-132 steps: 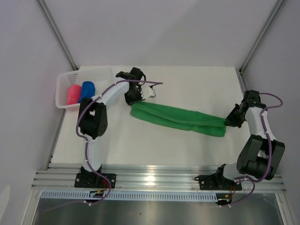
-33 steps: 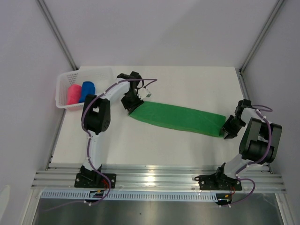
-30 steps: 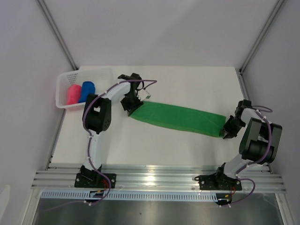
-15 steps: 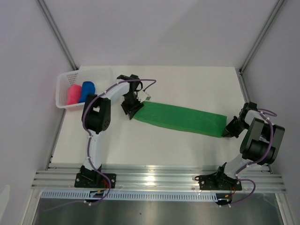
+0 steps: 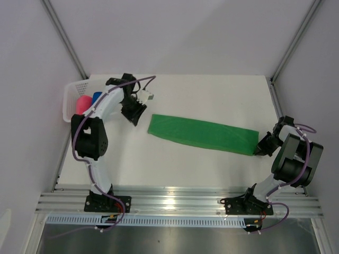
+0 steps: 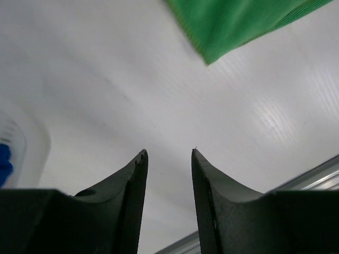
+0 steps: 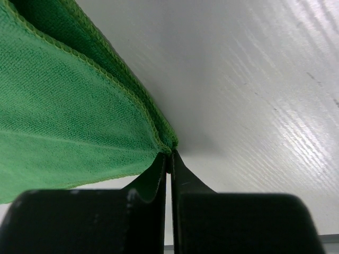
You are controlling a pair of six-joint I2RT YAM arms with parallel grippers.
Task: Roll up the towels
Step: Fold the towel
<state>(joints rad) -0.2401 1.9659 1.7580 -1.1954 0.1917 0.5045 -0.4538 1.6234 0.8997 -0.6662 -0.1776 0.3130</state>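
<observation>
The green towel (image 5: 202,134) lies flat on the table, folded into a long strip running left to right. My right gripper (image 5: 260,144) is shut on the strip's right corner; the wrist view shows the jaws (image 7: 168,154) pinching the corner of the green towel (image 7: 74,111). My left gripper (image 5: 133,114) is open and empty, a little left of the strip's left end; its wrist view (image 6: 168,152) shows the green towel's corner (image 6: 233,26) ahead. The pink-red towel (image 5: 81,103) and the blue towel (image 5: 97,96) sit rolled in the basket.
The white mesh basket (image 5: 69,100) stands at the table's back left corner, partly hidden by my left arm. Its rim (image 6: 29,135) and a bit of the blue towel (image 6: 4,165) show at the left of the left wrist view. Frame posts flank the table.
My left gripper has let go of the towel's left end, opened, and moved left toward the basket. The towel has settled flat. My right gripper stays on the right corner.
</observation>
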